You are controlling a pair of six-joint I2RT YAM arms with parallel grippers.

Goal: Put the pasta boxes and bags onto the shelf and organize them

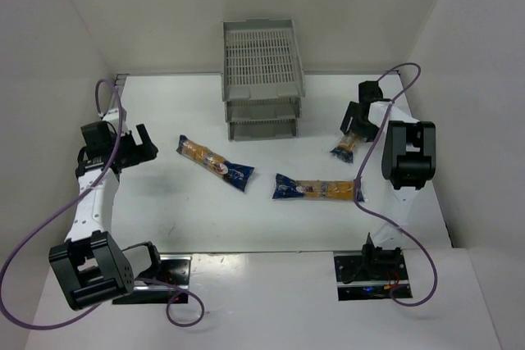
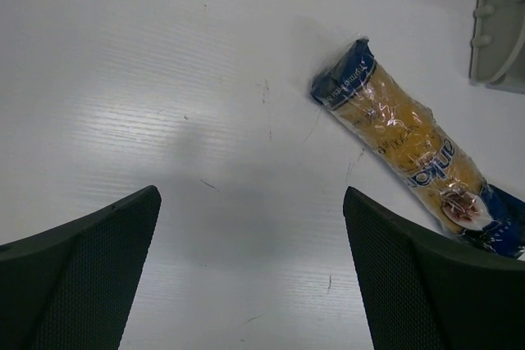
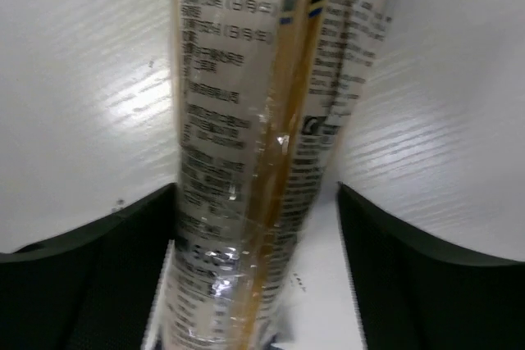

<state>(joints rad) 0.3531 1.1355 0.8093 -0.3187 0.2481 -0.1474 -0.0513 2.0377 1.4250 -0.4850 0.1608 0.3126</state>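
The grey three-tier shelf [image 1: 262, 79] stands at the back middle of the table; its corner shows in the left wrist view [image 2: 500, 22]. Three pasta packs lie on the table: one left of centre [image 1: 215, 163] [image 2: 410, 149], one in the middle [image 1: 318, 189], and one at the right [image 1: 346, 147]. My right gripper [image 1: 358, 126] [image 3: 256, 190] is open and straddles the right pack [image 3: 246, 161]; the left finger touches it and a small gap shows at the right finger. My left gripper [image 1: 141, 145] [image 2: 250, 194] is open and empty over bare table, left of the left pack.
White walls enclose the table on the left, back and right. Purple cables loop from both arms. The arm bases [image 1: 156, 272] [image 1: 373, 268] sit at the near edge.
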